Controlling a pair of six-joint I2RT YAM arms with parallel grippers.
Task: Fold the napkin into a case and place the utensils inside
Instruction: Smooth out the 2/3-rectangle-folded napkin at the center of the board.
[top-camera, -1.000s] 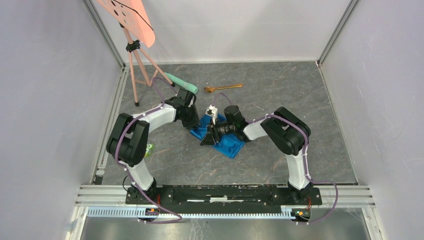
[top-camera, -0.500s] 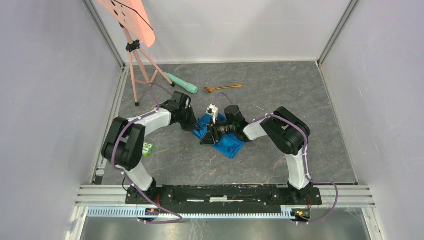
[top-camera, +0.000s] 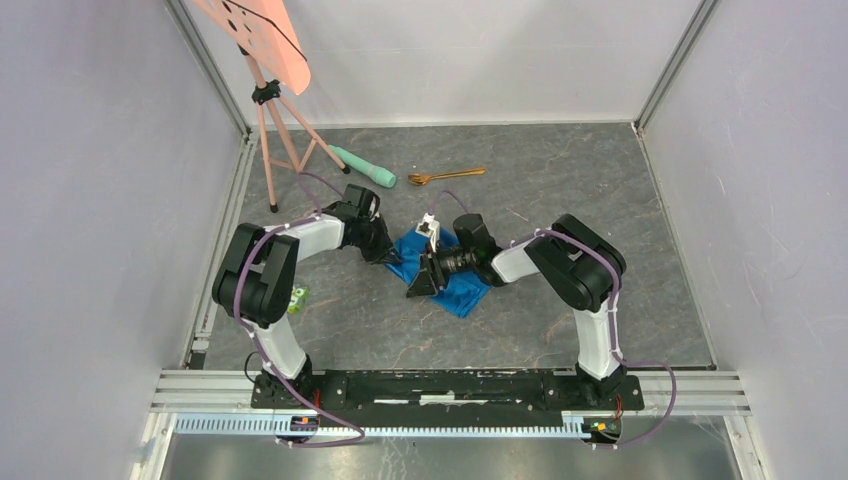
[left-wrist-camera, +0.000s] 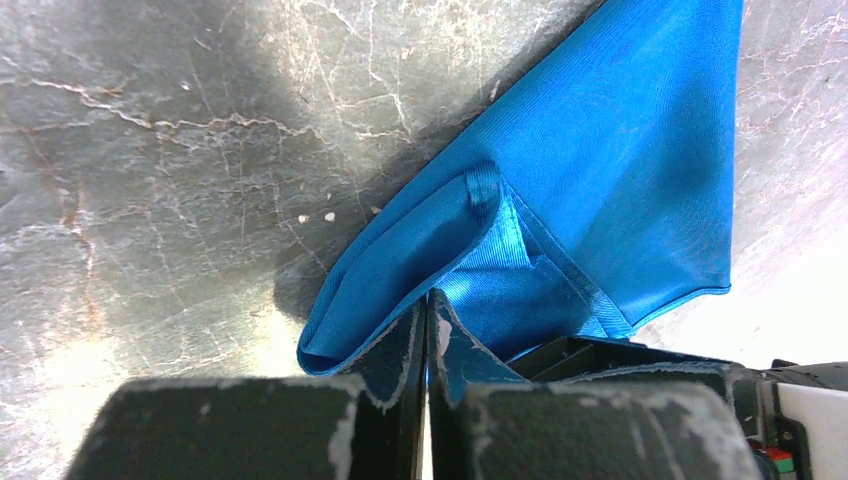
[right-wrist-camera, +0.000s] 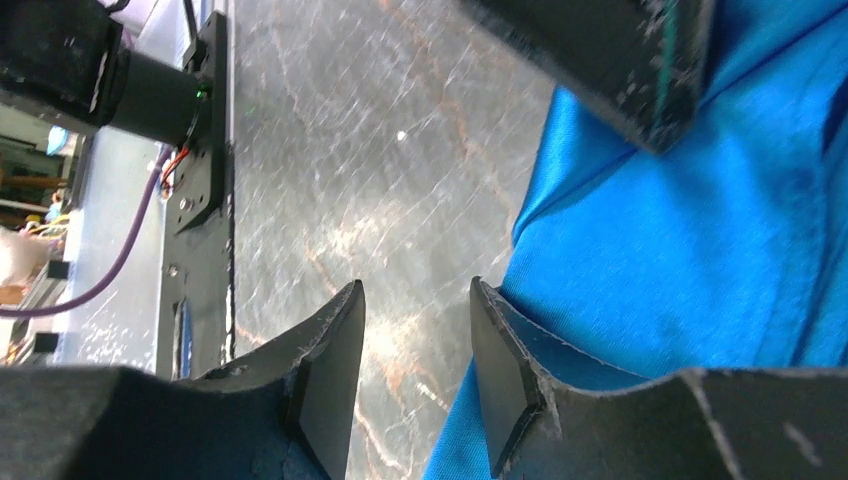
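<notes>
The left arm (top-camera: 300, 235), lower left in the top view, and the right arm (top-camera: 575, 270), lower right, pair bulky black joints with white link shells. Thin purple cables (top-camera: 673, 390) trail to a black base bar (top-camera: 380, 385). The black gripper fingers (left-wrist-camera: 250, 425) have chipped, pale edges.

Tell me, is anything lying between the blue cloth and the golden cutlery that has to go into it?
Nothing visible lies between them: only bare table separates the napkin from the utensils. The mint-green cylinder lies off to the left of the utensils, clear of that stretch.
</notes>
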